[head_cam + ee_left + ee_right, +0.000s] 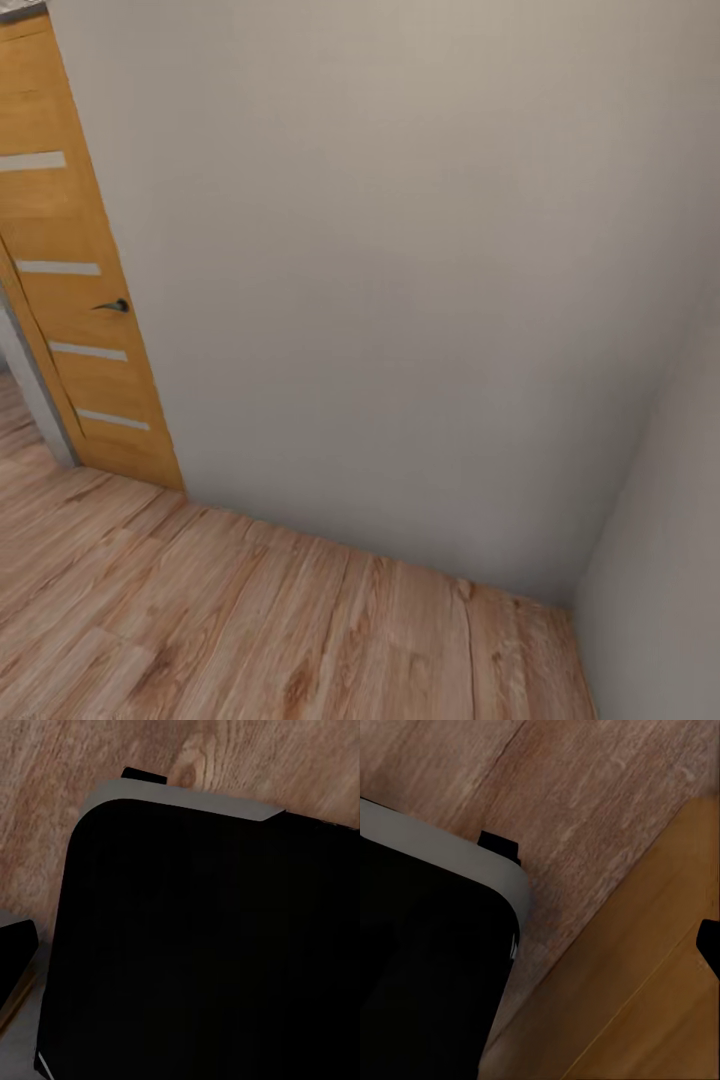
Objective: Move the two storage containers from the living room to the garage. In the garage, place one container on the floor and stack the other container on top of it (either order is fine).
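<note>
Head camera is staring into a corner: a plain, matte light grey wall [400, 280] straight ahead meets a second grey wall [670, 560] at the right, smooth and featureless. Below runs a light wood-plank floor [250, 620], warm brown with streaky grain and dark knots, the boards running diagonally. At the left stands a honey-coloured wooden door [75, 300], flat-faced with 4 narrow pale horizontal strips and a small dark lever handle [115, 306]; it sits in a grey frame [35, 390].

Over on the left wrist view, a big black rounded-corner panel with a pale grey rim, the robot's base [202, 945], sits over the same grained planks. The right wrist view shows that black, grey-edged body again [427, 967] above the wood floor, with a smooth orange-brown wooden surface [645, 997] slanting beside it.

The pincers: cannot tell for either side, only one black fingertip visible at the edge of each wrist view. No orange-red containers anywhere in these views.
</note>
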`<state>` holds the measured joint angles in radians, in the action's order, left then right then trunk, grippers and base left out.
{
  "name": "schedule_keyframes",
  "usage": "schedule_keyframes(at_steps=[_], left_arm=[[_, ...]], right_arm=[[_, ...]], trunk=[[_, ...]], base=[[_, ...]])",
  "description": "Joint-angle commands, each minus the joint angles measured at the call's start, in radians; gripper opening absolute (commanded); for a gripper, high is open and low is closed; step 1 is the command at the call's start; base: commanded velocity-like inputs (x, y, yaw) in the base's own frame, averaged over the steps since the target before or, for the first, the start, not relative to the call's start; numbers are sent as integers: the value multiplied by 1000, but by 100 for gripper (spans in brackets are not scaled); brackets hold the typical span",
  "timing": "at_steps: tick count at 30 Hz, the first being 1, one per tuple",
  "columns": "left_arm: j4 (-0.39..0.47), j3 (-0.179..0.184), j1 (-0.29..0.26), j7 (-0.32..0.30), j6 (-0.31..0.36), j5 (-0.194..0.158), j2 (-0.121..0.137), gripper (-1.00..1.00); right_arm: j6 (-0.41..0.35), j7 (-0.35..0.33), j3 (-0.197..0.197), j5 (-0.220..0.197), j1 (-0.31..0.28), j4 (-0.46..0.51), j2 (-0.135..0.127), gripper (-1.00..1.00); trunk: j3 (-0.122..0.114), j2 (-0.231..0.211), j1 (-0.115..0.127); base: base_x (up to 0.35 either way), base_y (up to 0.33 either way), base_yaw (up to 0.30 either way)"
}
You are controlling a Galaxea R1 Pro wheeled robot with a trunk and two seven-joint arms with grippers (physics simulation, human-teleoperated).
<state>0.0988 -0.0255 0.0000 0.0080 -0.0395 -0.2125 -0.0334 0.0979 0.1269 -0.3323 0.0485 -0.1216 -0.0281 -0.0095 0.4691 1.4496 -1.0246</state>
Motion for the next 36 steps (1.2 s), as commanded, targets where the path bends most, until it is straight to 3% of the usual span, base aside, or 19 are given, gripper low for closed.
schedule_keyframes(at_steps=[1,36], left_arm=[[1,-2,0,1,-2,-4,0,100],[1,-2,0,1,-2,-4,0,100]], right_arm=[[5,3,-2,5,-1,-3,0,100],[5,5,-3,5,-1,-3,2,100]], trunk=[[1,0,0],[1,0,0]], base=[[234,0,274],[193,0,274]])
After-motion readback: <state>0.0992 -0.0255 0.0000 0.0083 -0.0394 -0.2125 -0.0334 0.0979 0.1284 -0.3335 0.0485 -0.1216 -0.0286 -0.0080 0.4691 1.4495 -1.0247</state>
